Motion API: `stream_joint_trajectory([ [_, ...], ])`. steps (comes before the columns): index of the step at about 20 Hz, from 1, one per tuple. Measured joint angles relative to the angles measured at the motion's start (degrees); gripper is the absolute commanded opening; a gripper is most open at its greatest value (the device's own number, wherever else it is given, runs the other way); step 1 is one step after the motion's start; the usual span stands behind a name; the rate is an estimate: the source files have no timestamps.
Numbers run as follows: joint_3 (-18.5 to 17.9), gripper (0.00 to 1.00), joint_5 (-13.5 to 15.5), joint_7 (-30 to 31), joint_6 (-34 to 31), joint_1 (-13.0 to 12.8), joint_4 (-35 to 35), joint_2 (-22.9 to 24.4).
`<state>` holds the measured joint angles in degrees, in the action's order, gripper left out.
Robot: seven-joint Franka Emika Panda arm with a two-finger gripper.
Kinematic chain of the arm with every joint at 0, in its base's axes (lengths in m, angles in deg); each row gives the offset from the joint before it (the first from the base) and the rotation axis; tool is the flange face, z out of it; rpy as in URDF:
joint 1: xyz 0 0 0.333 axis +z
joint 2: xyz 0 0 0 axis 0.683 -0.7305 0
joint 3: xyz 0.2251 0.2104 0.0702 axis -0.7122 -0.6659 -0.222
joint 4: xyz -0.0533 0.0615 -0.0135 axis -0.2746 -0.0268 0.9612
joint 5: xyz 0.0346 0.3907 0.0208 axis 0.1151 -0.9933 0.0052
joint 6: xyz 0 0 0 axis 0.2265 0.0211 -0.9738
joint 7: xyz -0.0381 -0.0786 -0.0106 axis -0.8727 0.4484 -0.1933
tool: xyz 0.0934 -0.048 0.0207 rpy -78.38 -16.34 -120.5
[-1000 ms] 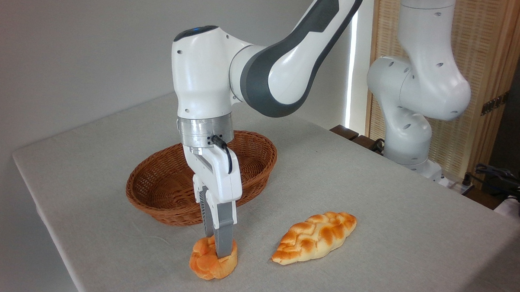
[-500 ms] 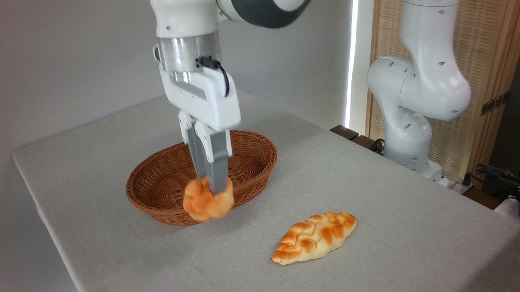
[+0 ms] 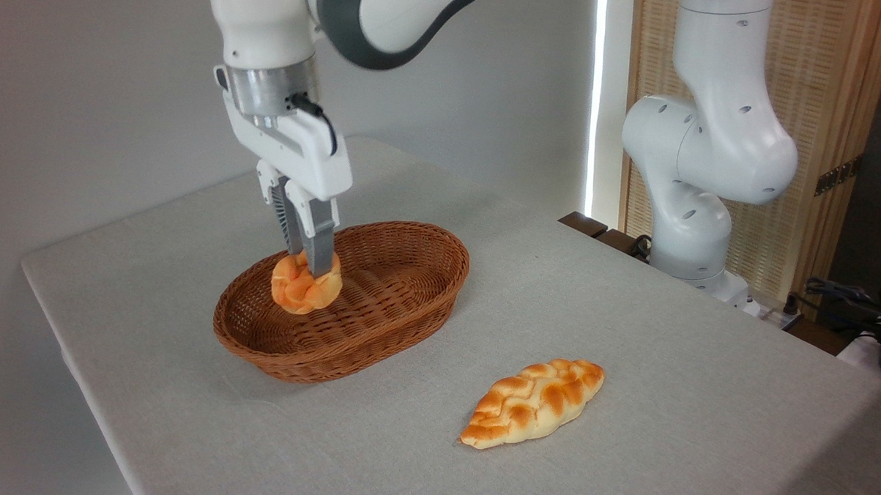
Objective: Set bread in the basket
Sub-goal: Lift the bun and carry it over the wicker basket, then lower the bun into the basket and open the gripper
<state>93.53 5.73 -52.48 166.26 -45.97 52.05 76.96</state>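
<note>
One gripper (image 3: 309,261) is showing, one round bun, one longer braided loaf, one basket, and one worktop carrying them all. The gripper is pointing straight down with its two fingers (image 3: 321,245) closed on the bread (image 3: 303,287), the small orange-golden bun with the knotted top, pinching it from above. The bun is hanging at the fingertips over the left half of the basket (image 3: 379,315), inside the line of the braided rim; whether its underside is touching the woven floor cannot be told from this angle.

The basket is sitting directly beneath the gripper and spreading out to its right, oval and shallow, with nothing else lying inside it. Its right half is lying open, a broad stretch of bare weave beside the bun. The near rim is standing below and in front of the gripper, the far rim behind it.

The braided loaf (image 3: 532,403) is lying well to the right of the gripper and nearer the camera, flat on the worktop (image 3: 663,372), apart from the basket. To the gripper's left, the cloth-covered worktop is running on for a good stretch before its left edge. Far right of the gripper, the arm's white base (image 3: 695,205) is rising beyond the worktop's back edge.
</note>
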Motion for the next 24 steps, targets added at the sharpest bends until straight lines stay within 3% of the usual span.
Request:
stream_joint_trajectory([
  [1, 0.68, 1.0, 0.06, 0.87, 2.21, 0.0, 0.3, -1.12],
  [6, 1.42, 1.0, 0.06, 3.03, 7.8, 0.01, 1.05, -5.12],
  [24, 1.32, 1.0, -0.73, 3.03, 7.7, 0.07, 0.92, -4.33],
])
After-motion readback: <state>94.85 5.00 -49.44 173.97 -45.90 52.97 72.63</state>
